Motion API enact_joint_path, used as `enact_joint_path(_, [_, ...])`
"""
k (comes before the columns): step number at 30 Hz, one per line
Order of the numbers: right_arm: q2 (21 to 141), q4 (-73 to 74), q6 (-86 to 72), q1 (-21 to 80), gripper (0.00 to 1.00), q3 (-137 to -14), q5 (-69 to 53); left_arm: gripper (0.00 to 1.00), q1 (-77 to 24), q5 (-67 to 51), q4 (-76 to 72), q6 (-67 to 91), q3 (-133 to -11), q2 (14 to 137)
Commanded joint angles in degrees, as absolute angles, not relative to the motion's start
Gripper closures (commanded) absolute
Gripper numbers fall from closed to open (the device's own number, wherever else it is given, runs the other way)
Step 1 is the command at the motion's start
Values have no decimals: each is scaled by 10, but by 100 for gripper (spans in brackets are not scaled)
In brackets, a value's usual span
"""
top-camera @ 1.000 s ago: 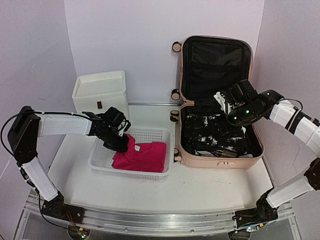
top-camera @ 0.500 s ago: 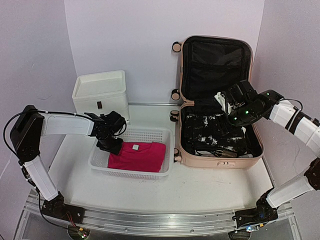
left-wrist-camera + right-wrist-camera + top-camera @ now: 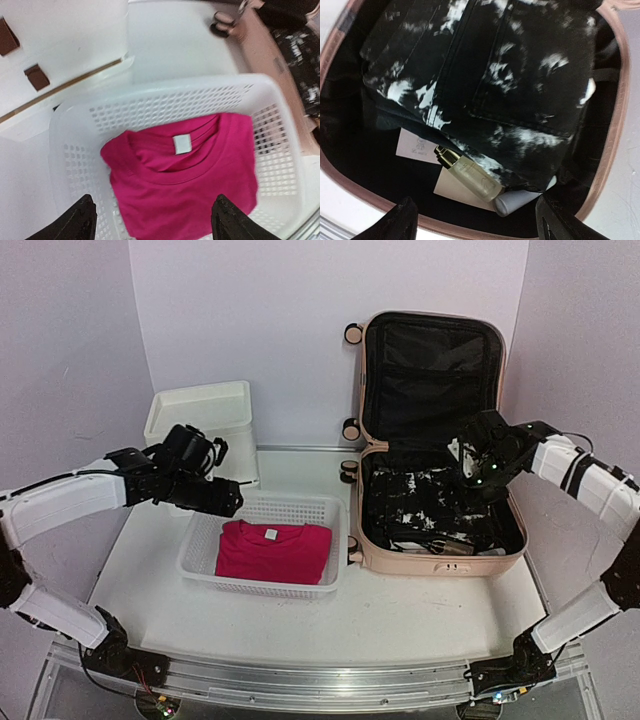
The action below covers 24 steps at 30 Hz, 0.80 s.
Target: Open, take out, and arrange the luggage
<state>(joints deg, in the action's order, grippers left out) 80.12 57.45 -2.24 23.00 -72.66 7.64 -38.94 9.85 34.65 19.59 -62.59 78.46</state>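
The pale pink luggage (image 3: 440, 565) lies open on the right, its lid (image 3: 432, 365) upright against the back wall. It holds a black-and-white patterned garment (image 3: 510, 75), a clear bottle with a gold cap (image 3: 470, 174), a white tube (image 3: 520, 201) and pale cards (image 3: 415, 147). My right gripper (image 3: 476, 468) hovers open above these contents, holding nothing (image 3: 475, 220). My left gripper (image 3: 228, 500) is open and empty above the back left of the white basket (image 3: 262, 508). A folded magenta T-shirt (image 3: 190, 185) lies flat in that basket.
A white drawer unit (image 3: 200, 425) stands behind the basket at the back left, close to my left arm. The luggage's caster wheels (image 3: 350, 472) stick out toward the basket. Walls close in on the left, back and right.
My left gripper has opened, let go of the magenta T-shirt and pulled up and back to the left; the shirt has settled flat in the basket. My right gripper has opened wider over the luggage.
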Motion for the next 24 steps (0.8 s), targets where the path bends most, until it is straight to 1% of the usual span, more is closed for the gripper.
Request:
enact_joint_path(1, [857, 591, 4, 236, 17, -761, -3, 20, -388, 11, 241, 198, -600, 707])
enact_joint_path(3, [885, 590, 58, 251, 16, -778, -4, 20, -388, -12, 219, 199, -591, 695])
enact_joint_path(11, [1016, 559, 270, 348, 13, -842, 160, 20, -388, -58, 201, 211, -579, 698])
enact_joint_path(17, [1089, 526, 311, 350, 11, -899, 154, 20, -388, -62, 198, 217, -570, 697])
enact_joint_path(24, [1127, 407, 302, 340, 12, -883, 128, 20, -388, -61, 199, 222, -583, 708])
